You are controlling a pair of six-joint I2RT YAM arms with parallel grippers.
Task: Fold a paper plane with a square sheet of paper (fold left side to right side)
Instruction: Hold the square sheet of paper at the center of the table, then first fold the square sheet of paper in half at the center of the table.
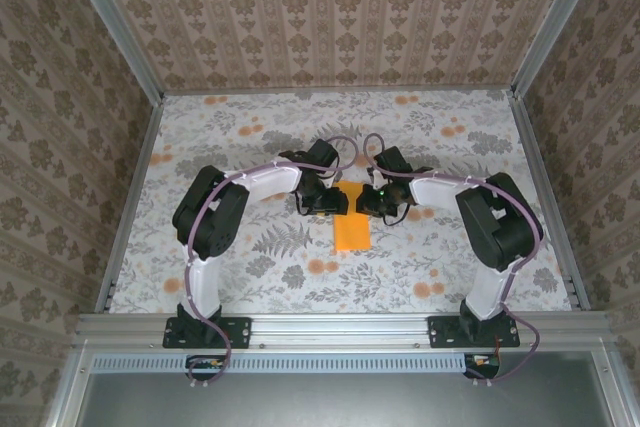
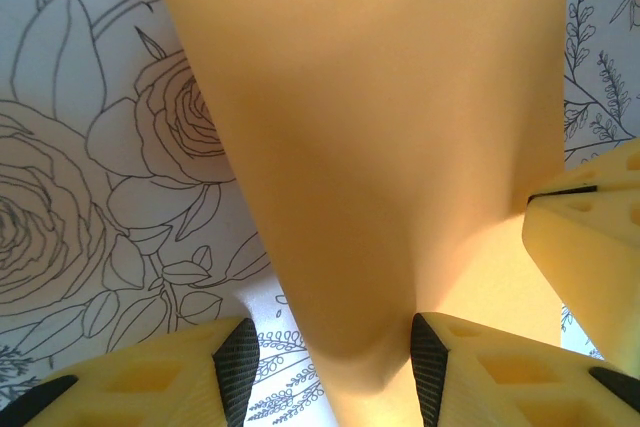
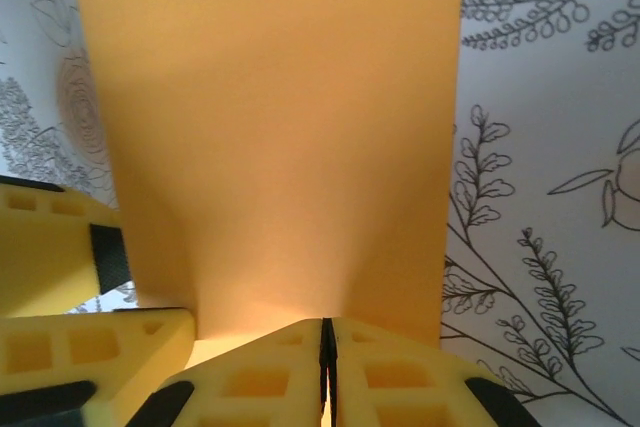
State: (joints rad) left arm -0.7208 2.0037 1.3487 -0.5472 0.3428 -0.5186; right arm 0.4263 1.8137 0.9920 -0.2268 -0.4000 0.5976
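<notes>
The square sheet of paper is bright orange and lies at the table's middle as a narrow upright rectangle, folded over on itself. Both grippers meet near the middle of its length. My right gripper is shut, its fingertips pinched together over the right part of the paper, which rises up into them. My left gripper stands open, and a rounded bulge of the paper sits between its black pads, touching the right pad and clear of the left. From above, the left gripper and right gripper face each other across the sheet.
The table wears a floral cloth with small orange flower blotches. Patterned walls and metal rails enclose it on three sides. A finger of the right gripper reaches into the left wrist view beside the paper.
</notes>
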